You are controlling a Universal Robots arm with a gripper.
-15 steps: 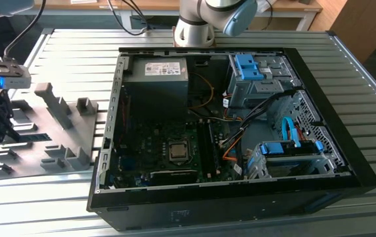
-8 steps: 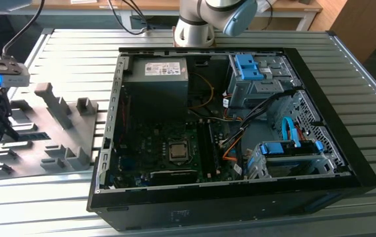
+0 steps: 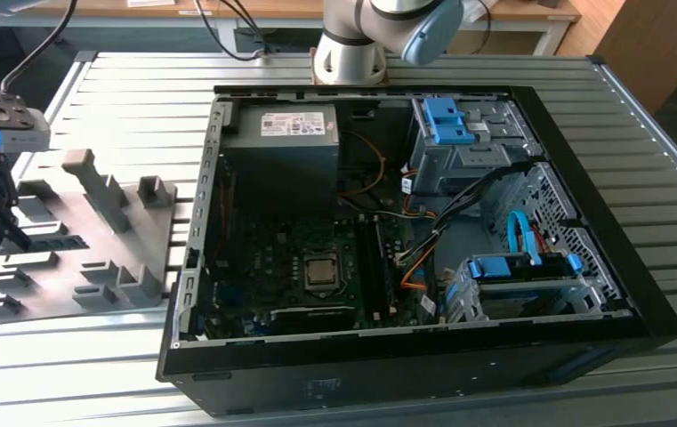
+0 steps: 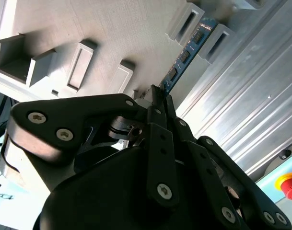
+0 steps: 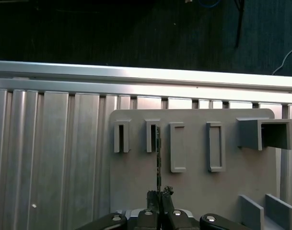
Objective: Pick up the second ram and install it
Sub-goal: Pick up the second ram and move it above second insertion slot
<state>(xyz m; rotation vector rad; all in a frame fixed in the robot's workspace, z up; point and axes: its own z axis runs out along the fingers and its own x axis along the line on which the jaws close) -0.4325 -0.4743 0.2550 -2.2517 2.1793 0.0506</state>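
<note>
— Black gripper (image 4: 157,96) links sit closest to the lens in the second wrist view. How do the fingers stand?

— Pressed together, pinching the near end of the ram (image 4: 184,55). The blue-green strip runs straight out from the fingertips, its row of dark chips showing.

— Where does its far end reach?

— To the slotted blocks (image 4: 186,21) on the grey plate (image 5: 131,191). In the second wrist view that end lies between two of the blocks. In the first wrist view the ram shows edge-on, a thin line from the gripper to just beside the second block in the row. I cannot tell whether it touches the blocks.

— And the wider scene, going across the exterior view from its left?

— The gripper hangs at the far left edge, over the plate. The plate lies flat on the ribbed metal bench (image 3: 136,89). Next comes the open computer case (image 3: 374,89), lying on its side, well apart from the gripper. Inside it, the grey power supply (image 3: 281,147) sits at the far end, and the motherboard (image 3: 255,267) with its processor socket (image 3: 318,271) is nearer. Long black slots (image 3: 374,258) run just beside the socket. Further right are orange and black cables (image 3: 415,267), then two blue drive brackets (image 3: 447,120) by the case's right wall.

— And the arm?

— Its base (image 3: 350,53) stands on the bench behind the case.
</note>
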